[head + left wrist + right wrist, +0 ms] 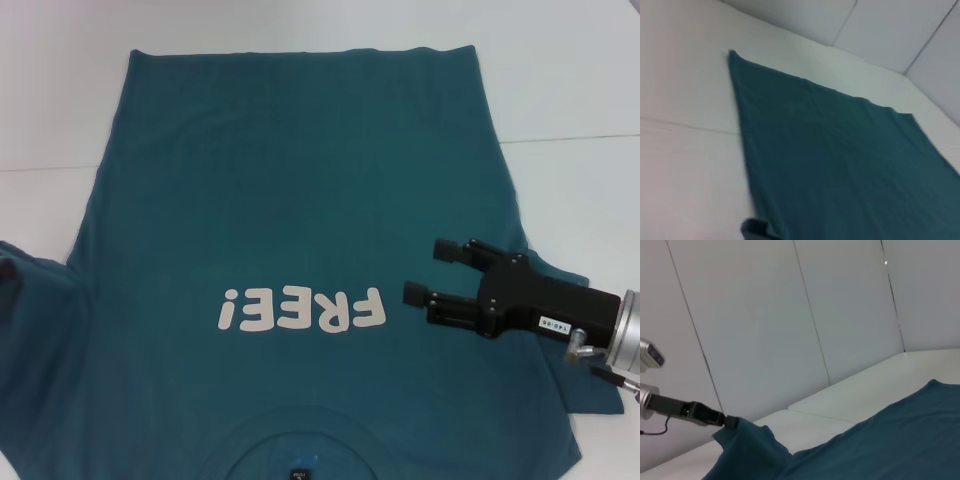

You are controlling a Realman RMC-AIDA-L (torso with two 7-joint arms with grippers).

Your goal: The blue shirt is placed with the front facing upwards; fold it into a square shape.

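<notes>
Fingers point(448, 250) of the right gripper point(433, 272) stand apart, two black prongs with a clear gap between them and nothing held there. They point across the worktop toward its left edge, over the chest of the blue shirt point(290, 200), just short of the first letter of the white print point(300, 310). Behind them the black body of the gripper and its silver wrist run off toward the right edge, lying above the shirt's right sleeve.

In the right wrist view the left gripper point(731, 422) shows far off at the shirt's other sleeve, its black tip touching a raised bunch of cloth there; I cannot tell how its fingers stand. The head view shows only that sleeve at the left edge, rumpled.

The shirt lies spread front up over most of the white worktop point(560, 80), hem toward the far edge, collar and small dark neck label point(300, 474) at the near edge, so the print reads upside down from the head view. The left wrist view shows the hem corner lying flat toward the far left corner
</notes>
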